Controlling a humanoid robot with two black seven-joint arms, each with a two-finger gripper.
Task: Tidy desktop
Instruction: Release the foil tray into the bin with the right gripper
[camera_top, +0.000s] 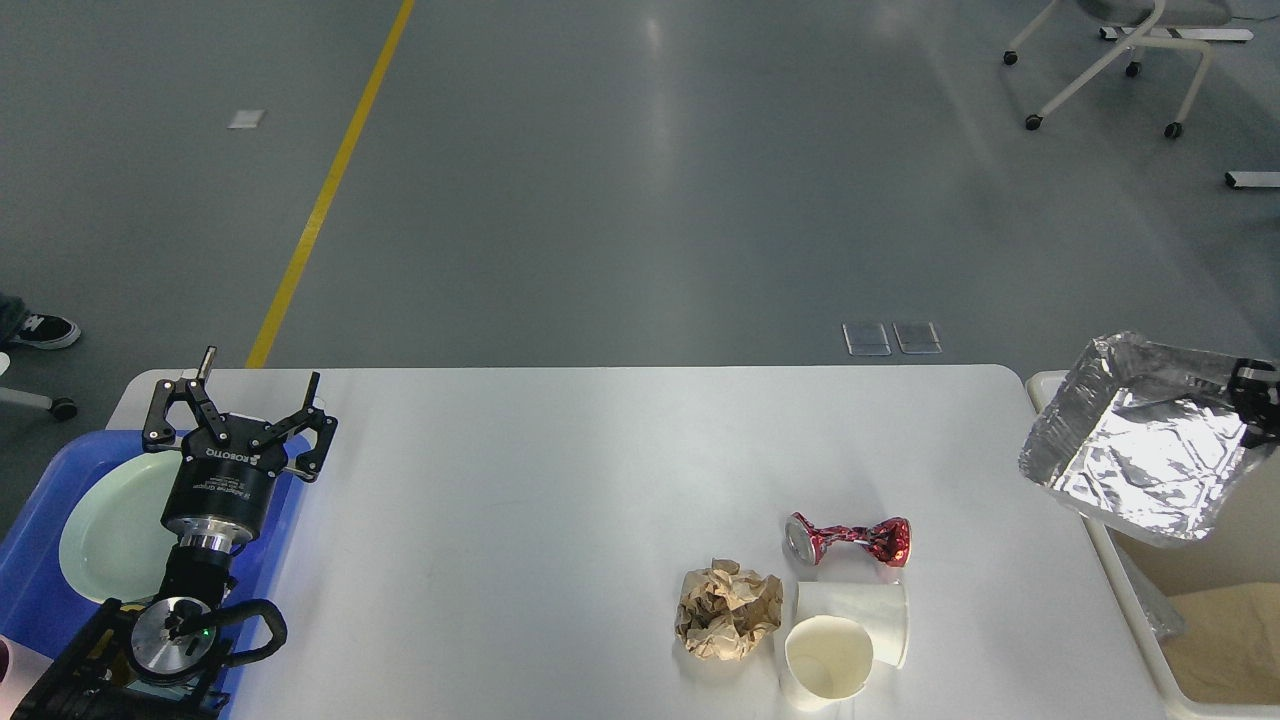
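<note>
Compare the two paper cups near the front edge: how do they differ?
The near paper cup stands upright, its open mouth facing up; the far paper cup lies on its side just behind it, mouth hidden. The upright one partly overlaps the lying one. Both are white and rest on the desktop.

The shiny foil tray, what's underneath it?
The foil tray hangs in the air, held by the right gripper at the picture's edge. Under it is the cream bin, with something tan inside. The tray hides most of the bin's far part.
</note>
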